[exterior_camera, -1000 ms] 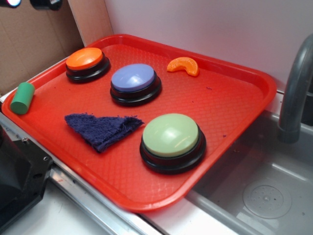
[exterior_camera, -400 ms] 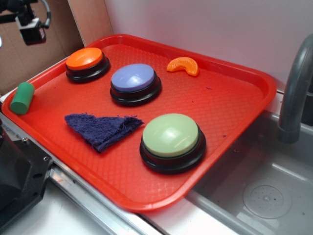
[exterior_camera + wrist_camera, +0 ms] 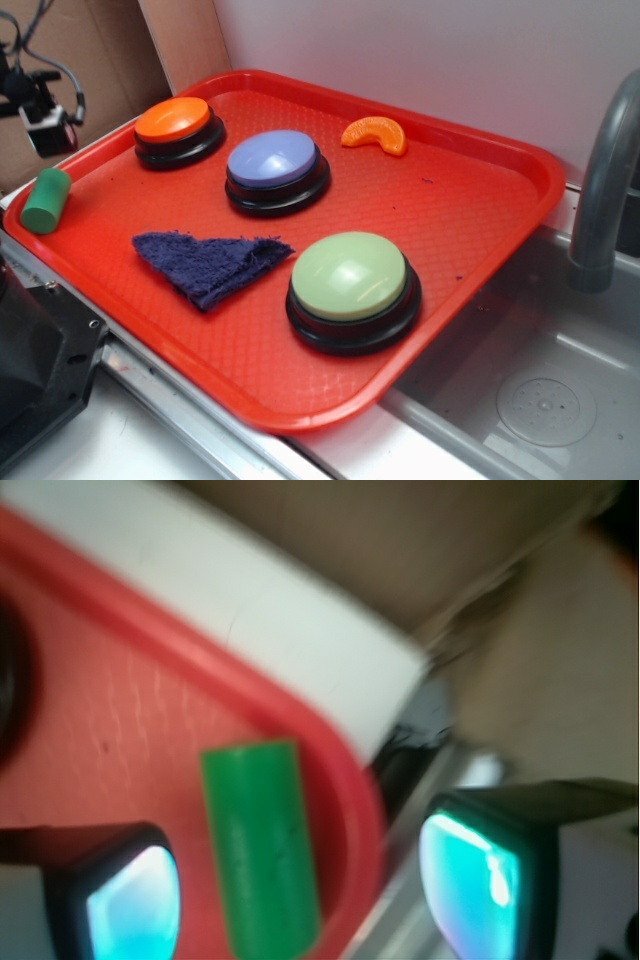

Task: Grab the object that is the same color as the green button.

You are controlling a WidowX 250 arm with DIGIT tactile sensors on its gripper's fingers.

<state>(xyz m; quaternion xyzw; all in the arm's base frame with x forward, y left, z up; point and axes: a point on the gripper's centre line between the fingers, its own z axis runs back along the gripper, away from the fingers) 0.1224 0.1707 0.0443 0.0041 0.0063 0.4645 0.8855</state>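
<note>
A small solid green cylinder, the object (image 3: 45, 200), lies on the left rim of the red tray (image 3: 480, 190). The pale green dome button (image 3: 350, 278) on its black base sits at the tray's front middle. My gripper (image 3: 42, 128) hangs at the far left, above and just behind the cylinder. In the wrist view the cylinder (image 3: 262, 850) lies lengthwise in the gap of my gripper (image 3: 300, 895). The jaws stand wide open, with the fingertips (image 3: 130, 905) apart from the cylinder on both sides.
On the tray are an orange button (image 3: 178, 128), a blue-lavender button (image 3: 275, 168), an orange slice toy (image 3: 376, 134) and a dark blue cloth (image 3: 210, 264). A cardboard wall (image 3: 70, 70) stands behind my gripper. A grey faucet (image 3: 600, 180) and sink (image 3: 540, 400) are at right.
My gripper has come down along the far left, from the top edge of the exterior view to just above the green cylinder. Nothing on the tray has moved.
</note>
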